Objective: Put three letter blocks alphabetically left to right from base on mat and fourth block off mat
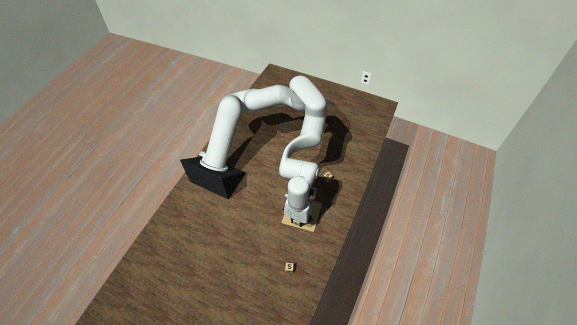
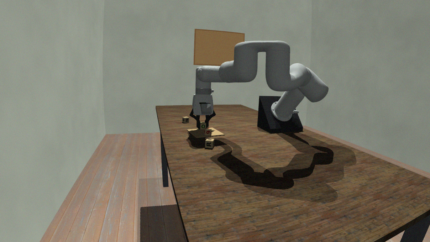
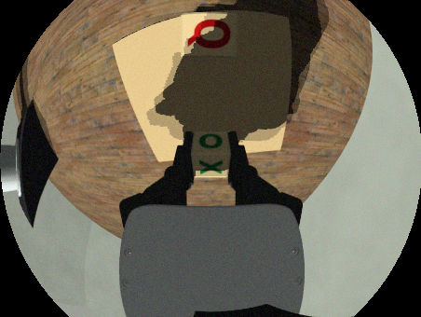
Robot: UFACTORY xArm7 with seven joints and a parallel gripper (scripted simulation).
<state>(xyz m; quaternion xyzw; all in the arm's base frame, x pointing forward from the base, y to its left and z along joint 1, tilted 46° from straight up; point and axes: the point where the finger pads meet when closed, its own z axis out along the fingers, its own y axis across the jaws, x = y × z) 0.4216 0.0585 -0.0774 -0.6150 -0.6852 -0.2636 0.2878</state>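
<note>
My gripper (image 3: 210, 143) is shut on a wooden block (image 3: 210, 155) that shows a green O and a green X, and it holds the block just above the near edge of the tan mat (image 3: 205, 80). In the side view the held block (image 2: 203, 125) hangs a little above the mat (image 2: 206, 132). A second block with a red Q on top (image 3: 210, 34) lies on the mat's far part, and also shows in the side view (image 2: 208, 131). The S block (image 1: 289, 266) and the G block (image 1: 328, 175) lie on the table, off the mat. In the overhead view the wrist hides most of the mat (image 1: 297, 226).
The arm's black base (image 1: 212, 176) stands at the table's left side. A dark bench (image 1: 363, 226) runs along the table's right edge. The arm's shadow falls over the mat and beside the G block.
</note>
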